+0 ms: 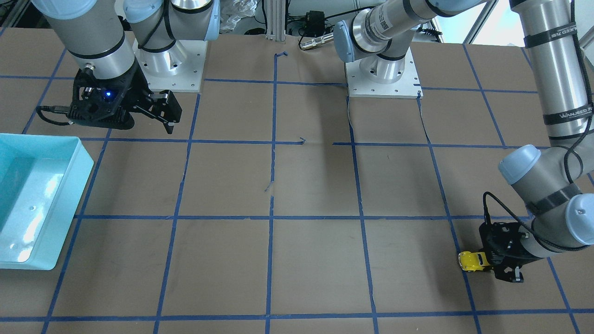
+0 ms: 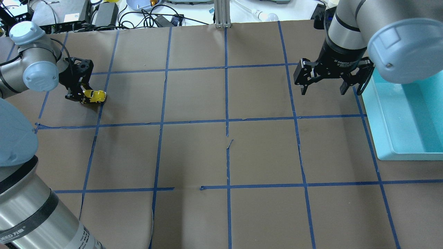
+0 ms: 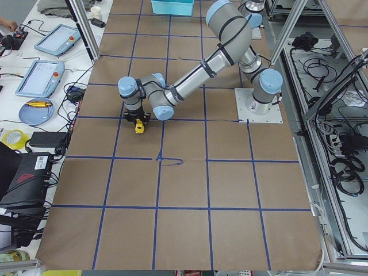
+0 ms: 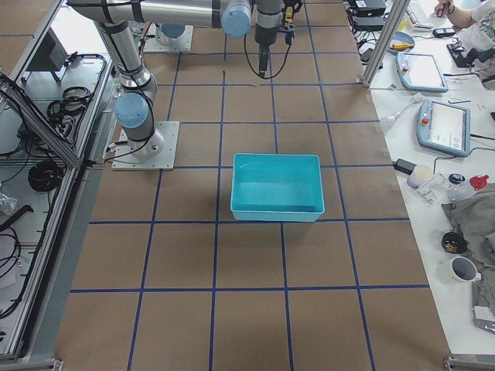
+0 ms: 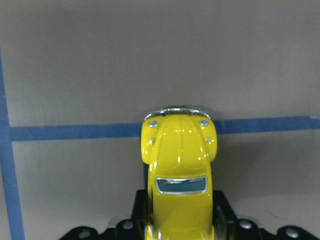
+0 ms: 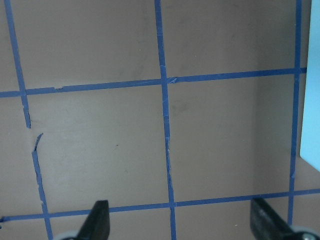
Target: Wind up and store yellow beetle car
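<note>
The yellow beetle car sits on the brown table at its far left, nose pointing toward the middle. My left gripper is low at the table and shut on the car's rear half. In the left wrist view the car lies between the black fingers, its front bumper over a blue tape line. It also shows in the front view and the left side view. My right gripper is open and empty, hanging above the table beside the teal bin.
The teal bin is empty and stands well in from the table's edges, on my right; it also shows in the right side view. Blue tape lines grid the brown table. Cables and devices lie beyond the far edge.
</note>
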Controlling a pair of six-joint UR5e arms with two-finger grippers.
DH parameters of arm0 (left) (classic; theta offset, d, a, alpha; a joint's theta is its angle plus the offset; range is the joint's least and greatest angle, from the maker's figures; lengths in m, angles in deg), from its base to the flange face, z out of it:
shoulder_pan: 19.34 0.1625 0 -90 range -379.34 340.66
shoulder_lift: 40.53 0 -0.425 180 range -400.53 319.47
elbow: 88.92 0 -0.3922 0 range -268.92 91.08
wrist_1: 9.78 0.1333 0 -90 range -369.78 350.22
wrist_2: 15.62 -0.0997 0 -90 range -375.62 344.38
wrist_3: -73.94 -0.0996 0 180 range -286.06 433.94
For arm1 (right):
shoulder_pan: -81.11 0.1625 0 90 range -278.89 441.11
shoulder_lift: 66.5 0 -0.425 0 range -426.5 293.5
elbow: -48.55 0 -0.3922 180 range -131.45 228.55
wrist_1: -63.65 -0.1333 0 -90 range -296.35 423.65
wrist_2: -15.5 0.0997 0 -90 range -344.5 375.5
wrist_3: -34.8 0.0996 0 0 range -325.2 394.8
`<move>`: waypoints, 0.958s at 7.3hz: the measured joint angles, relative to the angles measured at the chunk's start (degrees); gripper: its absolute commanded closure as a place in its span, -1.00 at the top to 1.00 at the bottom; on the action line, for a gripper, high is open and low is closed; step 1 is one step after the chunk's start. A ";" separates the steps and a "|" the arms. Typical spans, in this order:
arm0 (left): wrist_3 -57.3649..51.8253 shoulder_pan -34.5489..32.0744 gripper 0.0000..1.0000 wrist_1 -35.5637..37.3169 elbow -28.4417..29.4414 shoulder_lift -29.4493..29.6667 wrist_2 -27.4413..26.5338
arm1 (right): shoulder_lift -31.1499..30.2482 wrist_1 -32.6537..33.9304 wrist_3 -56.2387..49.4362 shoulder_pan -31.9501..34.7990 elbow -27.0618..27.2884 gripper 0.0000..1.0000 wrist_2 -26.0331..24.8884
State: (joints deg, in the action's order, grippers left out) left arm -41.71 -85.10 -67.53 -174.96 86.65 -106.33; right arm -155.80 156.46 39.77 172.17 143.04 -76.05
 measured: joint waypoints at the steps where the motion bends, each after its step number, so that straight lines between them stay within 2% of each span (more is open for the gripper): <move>1: -0.13 0.12 -1.00 0.00 0.00 0.00 0.00 | 0.00 0.00 0.00 0.00 0.00 1.00 0.17; 2: -0.28 0.15 -0.98 0.01 0.00 -0.01 0.00 | 0.00 0.00 -0.02 0.00 0.00 1.00 0.23; 3: -0.38 0.17 0.17 0.00 -0.01 -0.01 0.00 | 0.00 0.00 -0.04 0.00 0.00 1.00 0.26; 4: -0.41 0.18 0.99 0.00 0.01 0.00 -0.02 | 0.00 0.00 -0.04 0.00 0.00 1.00 0.21; 7: -0.35 0.13 1.00 -0.07 0.10 -0.08 -0.23 | 0.00 0.00 0.01 -0.02 0.00 1.00 -0.11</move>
State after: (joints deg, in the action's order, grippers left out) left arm -42.06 -84.96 -67.60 -174.86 86.57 -106.56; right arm -155.80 156.46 39.78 172.15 143.03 -76.16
